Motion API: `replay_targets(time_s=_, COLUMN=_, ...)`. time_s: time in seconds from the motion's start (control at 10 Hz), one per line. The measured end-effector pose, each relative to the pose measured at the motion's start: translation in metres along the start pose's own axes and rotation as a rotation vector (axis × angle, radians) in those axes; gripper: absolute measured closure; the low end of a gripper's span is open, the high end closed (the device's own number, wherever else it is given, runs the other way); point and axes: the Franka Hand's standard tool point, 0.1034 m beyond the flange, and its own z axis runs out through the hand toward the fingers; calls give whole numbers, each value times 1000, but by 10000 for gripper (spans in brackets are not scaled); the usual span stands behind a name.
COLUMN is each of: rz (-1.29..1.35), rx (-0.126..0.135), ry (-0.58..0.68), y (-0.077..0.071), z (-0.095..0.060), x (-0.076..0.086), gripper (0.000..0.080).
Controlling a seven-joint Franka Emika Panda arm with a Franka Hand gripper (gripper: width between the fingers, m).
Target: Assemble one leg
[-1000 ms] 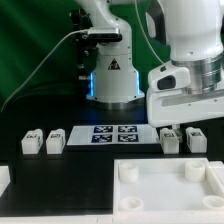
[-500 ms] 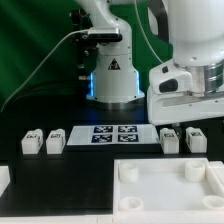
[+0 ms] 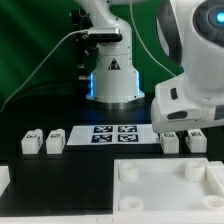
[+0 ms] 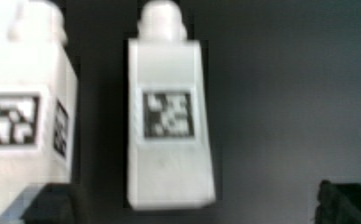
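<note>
Overhead, end effector [image 4: 195,203] spread wide above tagged leg [image 4: 170,110].

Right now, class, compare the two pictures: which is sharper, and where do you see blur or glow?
Exterior view: fairly sharp, marker board tags readable as squares, a blue glow at the arm's base; wrist view: soft throughout, the centred leg has fuzzy edges and a smeared tag, its white plastic nearly washed out against the dark table.

Four small white legs [image 3: 54,141] in the exterior view, two at its left and two at its right. One marker board [image 3: 110,133] bearing four tags. One large white tray-like piece [image 3: 160,190]. Wrist view: two legs [image 4: 168,115]
</note>
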Motion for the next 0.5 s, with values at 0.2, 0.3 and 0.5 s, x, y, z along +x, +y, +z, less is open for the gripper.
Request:
replay_targets(time_s=0.2, rz=-7, rx=11, ry=-118, y=-3, z=1, x=6, gripper=151)
replay_targets(time_s=0.3, rz=-6, rx=12, ry=-112, y=-3, z=3, x=7, gripper=151)
replay_targets(time_s=0.5, rz=-1, rx=12, ry=-116, y=0, z=16, x=7, gripper=151)
